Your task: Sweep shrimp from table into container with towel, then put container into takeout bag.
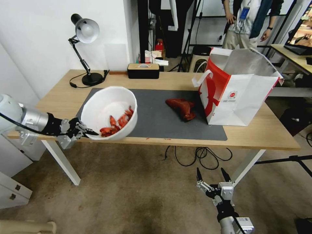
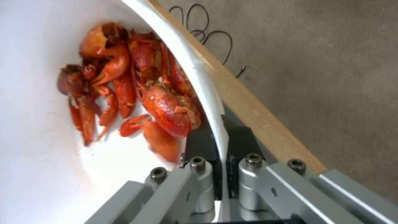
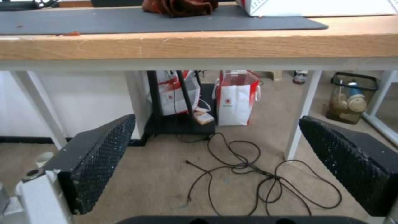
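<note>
My left gripper (image 1: 91, 132) is shut on the rim of the white container (image 1: 107, 107), holding it tilted at the table's (image 1: 260, 133) front left edge. Several red-orange shrimp (image 1: 117, 125) lie piled in the container's low side near the gripped rim. In the left wrist view the shrimp (image 2: 136, 90) sit against the container wall (image 2: 37, 130), and the black pads (image 2: 201, 143) pinch the rim. The rust-red towel (image 1: 182, 108) lies crumpled on the grey mat, just left of the takeout bag (image 1: 237, 94), which stands open at the right. My right gripper (image 1: 212, 174) hangs open below the table's front edge; the towel (image 3: 180, 7) shows above it.
A desk lamp (image 1: 85, 48) and a black box (image 1: 143, 70) stand along the table's back edge. Small red crumbs (image 1: 167, 139) lie on the front edge. Cables (image 1: 198, 155) coil on the floor beneath. A person stands behind the bag.
</note>
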Controlling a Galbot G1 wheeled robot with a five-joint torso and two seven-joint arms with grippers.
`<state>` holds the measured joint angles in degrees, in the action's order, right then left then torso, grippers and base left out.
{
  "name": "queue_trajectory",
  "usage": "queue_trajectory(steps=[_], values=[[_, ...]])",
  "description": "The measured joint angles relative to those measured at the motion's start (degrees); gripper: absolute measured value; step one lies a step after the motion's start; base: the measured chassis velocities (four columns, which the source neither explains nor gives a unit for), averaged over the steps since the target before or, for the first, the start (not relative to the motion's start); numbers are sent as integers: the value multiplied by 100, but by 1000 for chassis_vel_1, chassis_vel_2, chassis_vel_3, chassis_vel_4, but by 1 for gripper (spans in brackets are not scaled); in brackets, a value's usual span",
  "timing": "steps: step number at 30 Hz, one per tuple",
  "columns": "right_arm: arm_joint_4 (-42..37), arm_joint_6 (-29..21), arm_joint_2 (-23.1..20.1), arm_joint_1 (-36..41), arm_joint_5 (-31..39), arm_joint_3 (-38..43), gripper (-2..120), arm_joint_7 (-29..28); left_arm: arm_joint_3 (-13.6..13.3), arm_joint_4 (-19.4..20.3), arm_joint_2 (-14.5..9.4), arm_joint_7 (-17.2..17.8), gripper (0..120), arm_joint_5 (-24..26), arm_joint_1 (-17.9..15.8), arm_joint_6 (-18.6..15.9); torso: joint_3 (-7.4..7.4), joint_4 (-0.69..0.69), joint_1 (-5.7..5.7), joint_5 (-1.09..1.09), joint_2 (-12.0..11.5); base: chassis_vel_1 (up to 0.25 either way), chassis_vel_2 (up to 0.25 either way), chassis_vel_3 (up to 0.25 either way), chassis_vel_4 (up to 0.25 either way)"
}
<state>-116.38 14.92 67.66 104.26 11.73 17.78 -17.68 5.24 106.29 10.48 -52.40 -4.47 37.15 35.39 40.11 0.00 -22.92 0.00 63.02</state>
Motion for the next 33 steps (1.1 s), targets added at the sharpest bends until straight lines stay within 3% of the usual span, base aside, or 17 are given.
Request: queue_trajectory(steps=[2, 6, 8, 9, 11, 12, 15, 16, 19, 20, 23, 24, 27, 28, 30, 31, 33], values=[[-5, -1, -1, 12, -19, -5, 100, 0, -65, 29, 30, -42, 0, -1, -87, -101, 0, 1, 0, 0, 0, 0, 0, 0, 0], [-27, 1, 56, 95, -109, -4, 100, 14, -488, 2, 247, -163, 0, -21, -640, -224, 0, 1, 0, 1, 0, 0, 0, 0, 0], [-28, 24, 110, 169, -164, 17, 100, 28, -1288, -110, 531, -185, 0, -15, -1437, -321, 0, 0, 0, 0, 0, 0, 0, 0, 0], [-28, 24, 110, 169, -164, 17, 100, 28, -1288, -110, 531, -185, 0, -15, -1437, -321, 0, 0, 0, 0, 0, 0, 0, 0, 0], [-23, 47, 119, 181, -164, 41, 100, 30, -2083, -235, 806, -187, 0, 13, -2287, -445, 0, -2, 0, -2, 0, 0, 0, 0, 0], [-23, 47, 119, 181, -164, 41, 100, 30, -2083, -235, 806, -187, 0, 13, -2287, -445, 0, -2, 0, -2, 0, 0, 0, 0, 0], [-24, 54, 163, 216, -205, 31, 100, 34, -2930, -472, 1173, -185, 0, 35, -3314, -543, 0, -2, 0, 2, -1, 0, 0, 0, 0], [-24, 54, 163, 216, -205, 31, 100, 34, -2930, -472, 1173, -185, 0, 35, -3314, -543, 0, -2, 0, 2, -1, 0, 0, 0, 0], [-24, 57, 198, 227, -226, 43, 100, 38, -3997, -857, 1517, -169, 0, 144, -4368, -583, 0, 2, 0, 0, -1, 0, 0, 0, 0], [-24, 57, 198, 227, -226, 43, 100, 38, -3997, -857, 1517, -169, 0, 144, -4368, -583, 0, 2, 0, 0, -1, 0, 0, 0, 0], [-10, 66, 226, 233, -253, 51, 100, 39, -4501, -1174, 1840, -152, 0, 196, -5021, -585, 0, 2, 0, 1, -1, 0, 0, 0, 0], [-10, 66, 226, 233, -253, 51, 100, 39, -4501, -1174, 1840, -152, 0, 196, -5021, -585, 0, 2, 0, 1, -1, 0, 0, 0, 0], [29, 73, 300, 236, -304, 42, 100, 50, -5026, -1730, 2642, -67, 0, 264, -5847, -629, 0, -3, -1, 1, -1, 0, 0, 0, 0], [29, 73, 300, 236, -304, 42, 100, 50, -5026, -1730, 2642, -67, 0, 264, -5847, -629, 0, -3, -1, 1, -1, 0, 0, 0, 0], [72, 75, 346, 214, -344, 14, 100, 53, -5372, -2119, 3189, 48, 0, 408, -6287, -726, 0, -3, 0, 4, -1, 0, 0, 0, 0], [72, 75, 346, 214, -344, 14, 100, 53, -5372, -2119, 3189, 48, 0, 408, -6287, -726, 0, -3, 0, 4, -1, 0, 0, 0, 0], [100, 75, 380, 195, -366, -8, 100, 55, -5498, -2382, 3499, 83, 0, 435, -6457, -732, 0, -1, -1, 3, -1, 0, 0, 0, 0]])
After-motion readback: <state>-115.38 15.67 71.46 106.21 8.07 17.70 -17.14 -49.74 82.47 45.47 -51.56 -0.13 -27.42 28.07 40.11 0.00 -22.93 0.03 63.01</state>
